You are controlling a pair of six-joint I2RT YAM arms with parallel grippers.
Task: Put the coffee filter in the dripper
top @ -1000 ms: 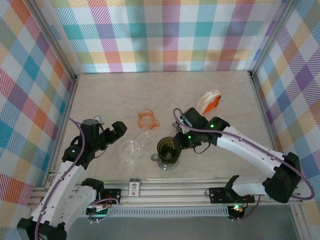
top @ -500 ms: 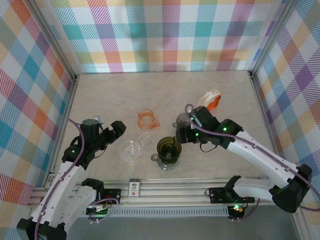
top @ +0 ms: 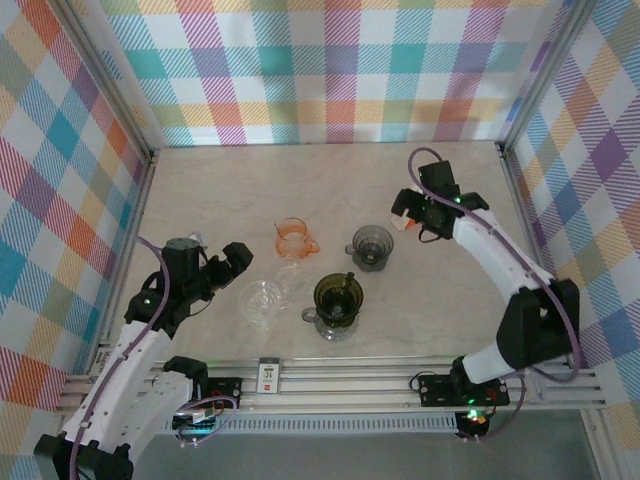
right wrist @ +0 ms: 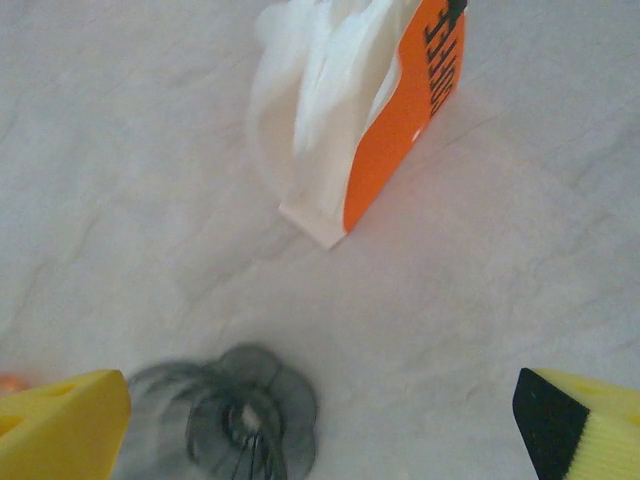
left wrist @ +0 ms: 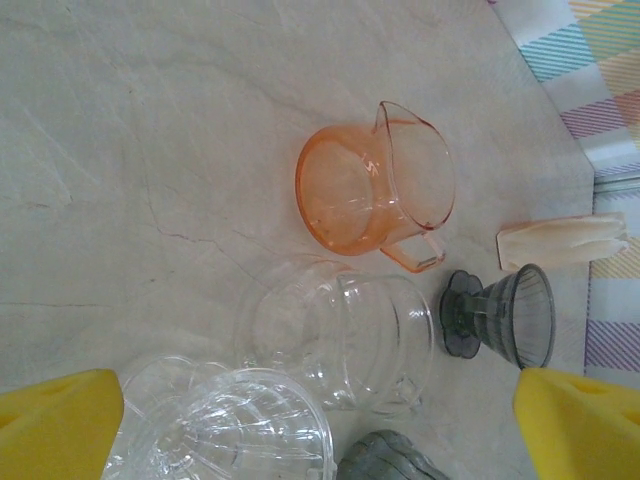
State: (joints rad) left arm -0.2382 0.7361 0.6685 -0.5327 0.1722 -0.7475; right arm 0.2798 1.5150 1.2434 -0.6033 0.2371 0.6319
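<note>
The coffee filters (right wrist: 330,110) are a white stack in an orange-faced pack, standing on the table just ahead of my right gripper (right wrist: 320,428). Its jaws are open and hold nothing. In the top view the right gripper (top: 406,208) hovers over that pack at the back right. A grey ribbed dripper (top: 372,246) stands on the table mid-right, blurred at the bottom of the right wrist view (right wrist: 225,420). My left gripper (top: 238,258) is open and empty, by a clear dripper (left wrist: 230,425). The left wrist view also shows the grey dripper (left wrist: 500,318) and the filters (left wrist: 565,240).
An orange glass pitcher (top: 293,238) stands mid-table. A clear glass server (left wrist: 340,335) lies beside the clear dripper (top: 262,300). A dark olive dripper on a cup (top: 338,298) sits near the front. Plaid walls close in three sides.
My right gripper has opened, left the dark olive dripper standing on the cup near the front, and swung to the back right over the filter pack. The left arm has stayed still.
</note>
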